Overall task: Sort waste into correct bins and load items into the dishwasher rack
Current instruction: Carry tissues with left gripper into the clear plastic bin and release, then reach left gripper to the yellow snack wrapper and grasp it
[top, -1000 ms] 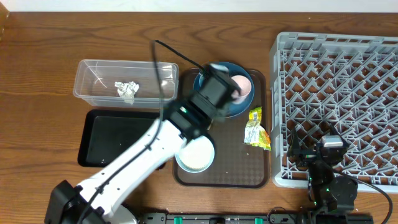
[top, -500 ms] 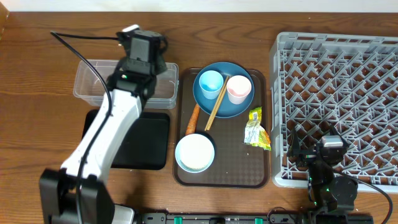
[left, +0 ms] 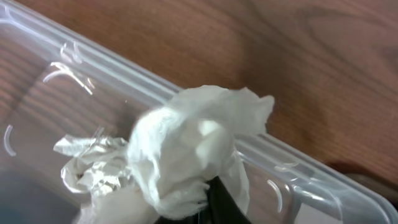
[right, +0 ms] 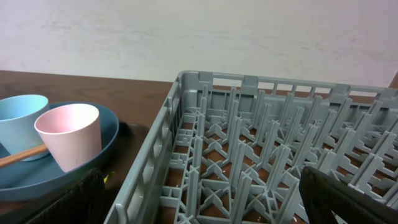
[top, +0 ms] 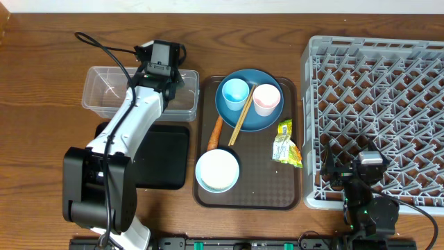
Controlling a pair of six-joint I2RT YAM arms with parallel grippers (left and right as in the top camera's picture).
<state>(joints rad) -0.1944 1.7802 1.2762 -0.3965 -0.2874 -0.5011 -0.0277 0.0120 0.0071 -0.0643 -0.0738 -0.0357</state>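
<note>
The wooden table [top: 41, 55] carried all the work.

At far left, the left gripper [left: 214, 196] hung over the clear tub [top: 104, 90], its fingers pinched together on the crumpled white tissue [left: 186, 143]. In the wrist view the tissue showed against the tub's rim, with a second crumpled white piece lying just beside it, inside the tub.

Judgement: the drop would go best with the tissue carried inboard of the rim, the fingers parted fully, then a straight lift (thin paper may cling to a pad).

Count, left to right:
- one clear tub
- one black tray [top: 170, 160]
- one brown tray [top: 267, 187], which held:
  - one carrot [top: 216, 133]
  - one bowl [top: 217, 171]
  - one blue plate [top: 263, 119]
  - one light blue cup [top: 234, 90]
  - one pair of chopsticks [top: 241, 118]
  - one pink cup [top: 267, 98]
  - one snack wrapper [top: 286, 144]
- one grey rack [top: 374, 104], with nothing loaded

Rice grains were too small to confirm.

The right gripper [right: 202, 196] sat at the rack's near corner, fingers wide apart and holding nothing.
</note>
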